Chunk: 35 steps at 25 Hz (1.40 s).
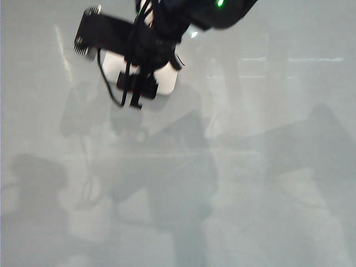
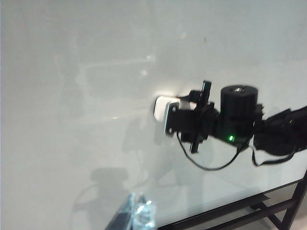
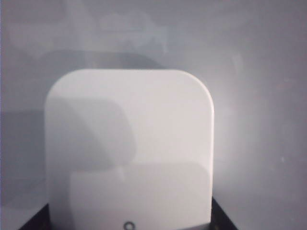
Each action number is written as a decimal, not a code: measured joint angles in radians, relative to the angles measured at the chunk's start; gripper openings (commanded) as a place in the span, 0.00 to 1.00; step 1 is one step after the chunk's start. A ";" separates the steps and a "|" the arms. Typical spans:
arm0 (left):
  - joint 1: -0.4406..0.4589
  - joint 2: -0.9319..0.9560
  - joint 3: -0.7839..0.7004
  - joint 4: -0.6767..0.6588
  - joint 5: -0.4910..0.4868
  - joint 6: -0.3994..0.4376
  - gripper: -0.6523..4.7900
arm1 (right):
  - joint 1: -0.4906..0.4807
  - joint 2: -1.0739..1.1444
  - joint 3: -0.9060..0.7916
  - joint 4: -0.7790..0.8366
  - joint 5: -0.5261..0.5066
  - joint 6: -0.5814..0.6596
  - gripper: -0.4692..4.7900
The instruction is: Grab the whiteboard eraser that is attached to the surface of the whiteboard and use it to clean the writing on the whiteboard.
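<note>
The whiteboard is seen filling the exterior view, glossy and pale grey, with faint shadows and reflections spread over it. The whiteboard eraser is found in the upper left of centre of that frame, lying flat against the board and largely covered by the black right arm. The right end effector is placed over the eraser; in the right wrist view the eraser is shown close up, white with rounded corners, a small ring mark at its lower edge, with dark finger parts at both lower corners. The eraser appears to be clasped between the fingers, though the contact itself is not clearly shown. In the left wrist view the right end effector is seen right of centre against the eraser. The left end effector is partly shown at the bottom of the left wrist view. No writing can be made out on the board.
</note>
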 measured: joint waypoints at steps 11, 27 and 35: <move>0.000 0.000 0.000 0.000 0.000 0.000 0.11 | -0.044 -0.104 -0.001 0.023 -0.019 -0.089 0.42; 0.000 0.000 0.000 0.000 0.000 0.000 0.11 | -0.150 -0.172 -0.179 0.167 -0.149 -0.002 0.41; 0.000 0.000 0.000 0.000 0.000 0.000 0.11 | -0.153 -0.166 -0.195 0.167 -0.187 0.114 0.40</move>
